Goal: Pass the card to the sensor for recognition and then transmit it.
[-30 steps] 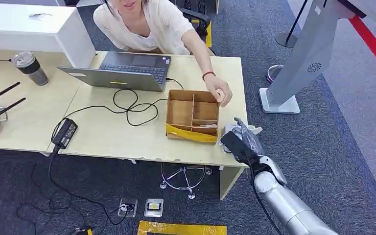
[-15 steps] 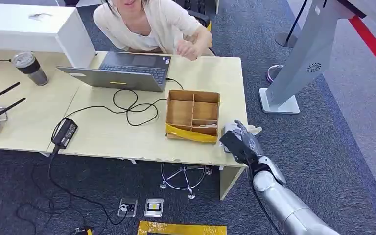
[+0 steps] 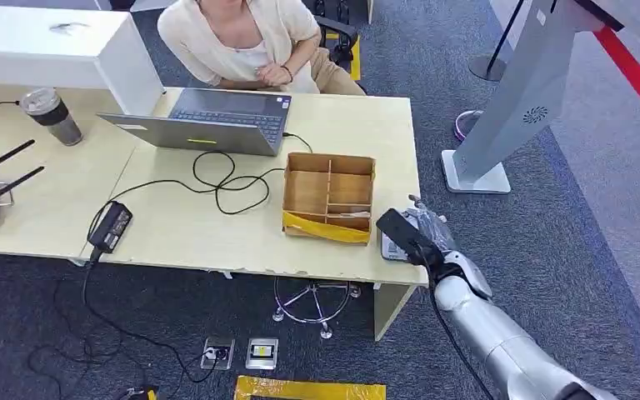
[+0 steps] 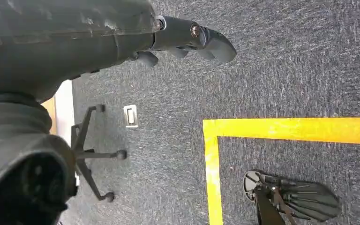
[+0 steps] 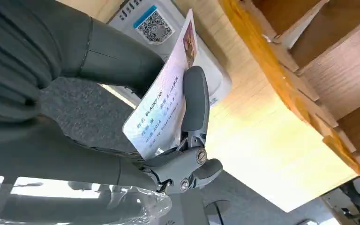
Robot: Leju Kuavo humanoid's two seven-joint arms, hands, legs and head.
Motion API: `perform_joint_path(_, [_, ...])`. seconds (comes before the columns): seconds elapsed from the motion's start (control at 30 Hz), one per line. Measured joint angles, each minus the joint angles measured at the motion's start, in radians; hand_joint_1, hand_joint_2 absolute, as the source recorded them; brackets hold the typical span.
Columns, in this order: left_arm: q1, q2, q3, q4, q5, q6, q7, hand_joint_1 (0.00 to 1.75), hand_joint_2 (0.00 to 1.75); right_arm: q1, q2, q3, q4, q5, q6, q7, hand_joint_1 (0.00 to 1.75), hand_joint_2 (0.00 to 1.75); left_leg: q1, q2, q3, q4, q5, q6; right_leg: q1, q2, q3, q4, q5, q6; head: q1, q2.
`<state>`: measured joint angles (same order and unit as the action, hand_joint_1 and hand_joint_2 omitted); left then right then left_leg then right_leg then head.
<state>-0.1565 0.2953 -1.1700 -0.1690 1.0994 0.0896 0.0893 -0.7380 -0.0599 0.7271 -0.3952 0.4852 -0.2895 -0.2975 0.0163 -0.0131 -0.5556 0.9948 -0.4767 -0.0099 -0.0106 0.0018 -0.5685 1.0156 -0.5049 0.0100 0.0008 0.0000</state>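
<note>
Right hand (image 3: 423, 235), dark grey on a silver arm, lower right of centre in the head view, over the table's right front corner; fingers clamped on a pale laminated card with printed text and a small portrait (image 5: 161, 101). In the right wrist view, card pinched between the thick grey thumb (image 5: 195, 101) and the darker fingers behind it, tilted on edge, just above a white flat sensor box with a QR-code sticker (image 5: 146, 24). Touching the sensor or merely over it: cannot tell. Sensor box lying on the light wooden table (image 3: 217, 225), just right of an open brown wooden box with compartments and a strip of yellow tape along its front edge (image 3: 329, 198).

Left hand (image 4: 187, 40) at the top centre of the left wrist view, over dark carpet marked with a yellow tape line (image 4: 281, 130); fingers apart, nothing held.

Upper centre of the head view: a grey open laptop (image 3: 208, 121) with a black cable (image 3: 217, 183) looping toward a black power brick (image 3: 110, 225). Behind the laptop, a seated person in a cream top (image 3: 233, 37), hands drawn in at the chest. At upper left, a dark tumbler with a clear lid (image 3: 50, 115).
</note>
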Motion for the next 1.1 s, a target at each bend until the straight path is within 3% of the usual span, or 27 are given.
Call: perform_joint_path(1.1, [0.0, 0.011, 0.0, 0.0, 0.015, -0.004, -0.001, 0.0, 0.0, 0.005, -0.006, 0.0, 0.068, 0.006, 0.014, 0.025, 1.75, 1.75, 0.0, 0.001, 0.001, 0.0, 0.0, 0.0, 0.0, 0.0, 0.0, 0.0, 0.0, 0.0, 0.0, 0.0])
